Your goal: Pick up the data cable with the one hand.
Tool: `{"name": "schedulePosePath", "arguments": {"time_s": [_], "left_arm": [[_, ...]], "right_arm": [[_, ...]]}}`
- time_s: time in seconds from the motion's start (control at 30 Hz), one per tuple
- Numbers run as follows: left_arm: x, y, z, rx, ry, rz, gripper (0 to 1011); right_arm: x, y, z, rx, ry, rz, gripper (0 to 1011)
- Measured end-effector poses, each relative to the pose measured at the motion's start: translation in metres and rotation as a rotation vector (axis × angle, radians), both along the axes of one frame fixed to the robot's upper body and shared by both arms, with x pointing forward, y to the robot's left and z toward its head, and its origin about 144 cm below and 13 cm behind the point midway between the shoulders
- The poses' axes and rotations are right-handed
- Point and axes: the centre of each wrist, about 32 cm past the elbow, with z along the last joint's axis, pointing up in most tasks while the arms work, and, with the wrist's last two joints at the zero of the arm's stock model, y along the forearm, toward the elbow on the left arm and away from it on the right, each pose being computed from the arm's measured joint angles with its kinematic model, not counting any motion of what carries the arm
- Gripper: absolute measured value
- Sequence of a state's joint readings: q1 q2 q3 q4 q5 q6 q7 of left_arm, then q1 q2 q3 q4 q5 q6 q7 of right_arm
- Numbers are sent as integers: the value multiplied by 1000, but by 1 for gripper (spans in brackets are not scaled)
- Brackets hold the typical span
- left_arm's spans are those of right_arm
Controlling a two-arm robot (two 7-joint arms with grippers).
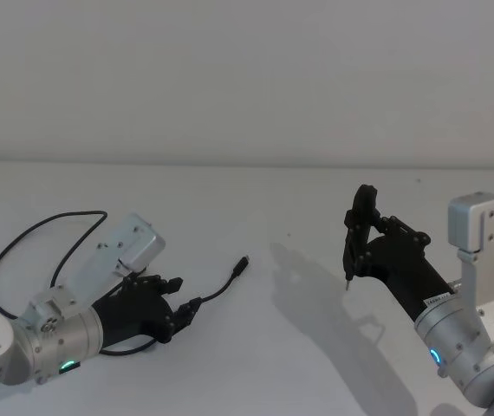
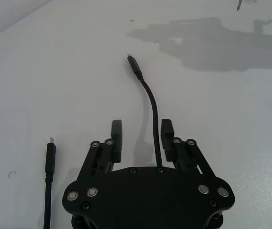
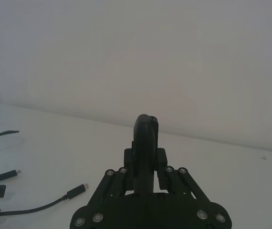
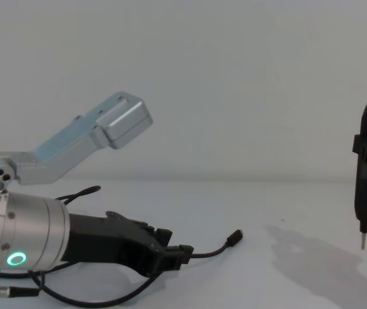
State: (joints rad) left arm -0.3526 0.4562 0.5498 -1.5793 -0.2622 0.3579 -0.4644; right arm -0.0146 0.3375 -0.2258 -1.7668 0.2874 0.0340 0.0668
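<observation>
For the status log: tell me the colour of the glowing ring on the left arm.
Green. The ring shows best in the chest view.

Desk (image 1: 299, 199) runs across the front, wall (image 1: 247, 78) behind it. L gripper (image 1: 184, 295) sits low at desk's left-front. Data cable (image 1: 224, 287) passes btwn its fingers (image 2: 167, 136), nearer one finger. One plug end lies fwd & right of it, toward desk ctr. The rest loops back behind & left of L arm, w/ the other plug end just beside the gripper. R gripper (image 1: 361, 254) is at right, raised, well apart from cable, w/ pen tool (image 1: 357, 230) upright in it, tip above desk.
</observation>
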Motion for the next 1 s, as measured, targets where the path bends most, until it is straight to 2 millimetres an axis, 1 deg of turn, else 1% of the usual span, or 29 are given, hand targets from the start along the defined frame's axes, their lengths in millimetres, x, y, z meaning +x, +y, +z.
{"name": "schedulePosePath", "arguments": {"time_s": [0.03, 0.07, 0.13, 0.23, 0.27, 0.3, 0.37, 0.4, 0.43, 0.5, 1.0], "left_arm": [[0, 0, 0, 0, 0, 0, 446], [0, 0, 0, 0, 0, 0, 383], [0, 0, 0, 0, 0, 0, 345], [0, 0, 0, 0, 1, 0, 248], [0, 0, 0, 0, 1, 0, 230], [0, 0, 0, 0, 1, 0, 176], [0, 0, 0, 0, 1, 0, 124], [0, 0, 0, 0, 0, 0, 124], [0, 0, 0, 0, 1, 0, 79], [0, 0, 0, -1, 1, 0, 20], [1, -1, 0, -1, 1, 0, 20]], "right_arm": [[0, 0, 0, 0, 0, 0, 274], [0, 0, 0, 0, 0, 0, 275], [0, 0, 0, 0, 0, 0, 274], [0, 0, 0, 0, 0, 0, 275], [0, 0, 0, 0, 0, 0, 275], [0, 0, 0, 0, 0, 0, 275], [0, 0, 0, 0, 0, 0, 275], [0, 0, 0, 0, 0, 0, 275], [0, 0, 0, 0, 0, 0, 274], [0, 0, 0, 0, 0, 0, 275], [0, 0, 0, 0, 0, 4, 275]]}}
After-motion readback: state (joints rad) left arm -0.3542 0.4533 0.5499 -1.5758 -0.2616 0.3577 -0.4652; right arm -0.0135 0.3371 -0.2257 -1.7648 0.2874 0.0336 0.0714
